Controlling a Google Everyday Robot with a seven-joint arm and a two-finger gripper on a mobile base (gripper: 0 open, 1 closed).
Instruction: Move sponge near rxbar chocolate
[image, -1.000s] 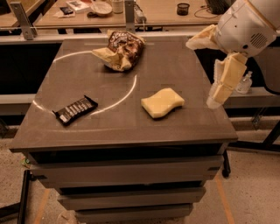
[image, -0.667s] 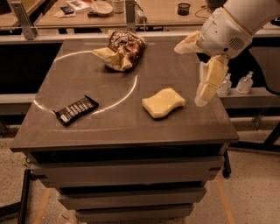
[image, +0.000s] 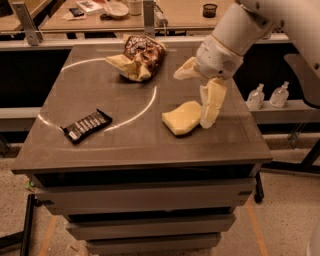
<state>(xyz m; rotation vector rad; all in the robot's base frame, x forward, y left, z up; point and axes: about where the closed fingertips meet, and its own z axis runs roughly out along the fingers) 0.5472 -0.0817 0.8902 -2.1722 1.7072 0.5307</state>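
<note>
The pale yellow sponge (image: 181, 118) lies flat on the dark table (image: 140, 145), right of centre. The rxbar chocolate (image: 86, 125), a thin black wrapper with white stripes, lies near the table's front left. My gripper (image: 191, 100) is open and empty, hanging over the sponge's right end. One cream finger (image: 210, 102) points down at the sponge's right edge, still well above it. The other finger (image: 186, 70) sticks out to the left, above the sponge.
A brown-and-yellow wrinkly snack bag (image: 138, 57) lies at the table's back centre. A pale curved line (image: 142, 107) runs across the tabletop. Two small bottles (image: 270, 95) stand on a shelf to the right. A cluttered bench (image: 115, 10) runs behind the table.
My gripper has moved left and down from beyond the table's right edge to the sponge's right end. The sponge, the bar and the bag have not moved.
</note>
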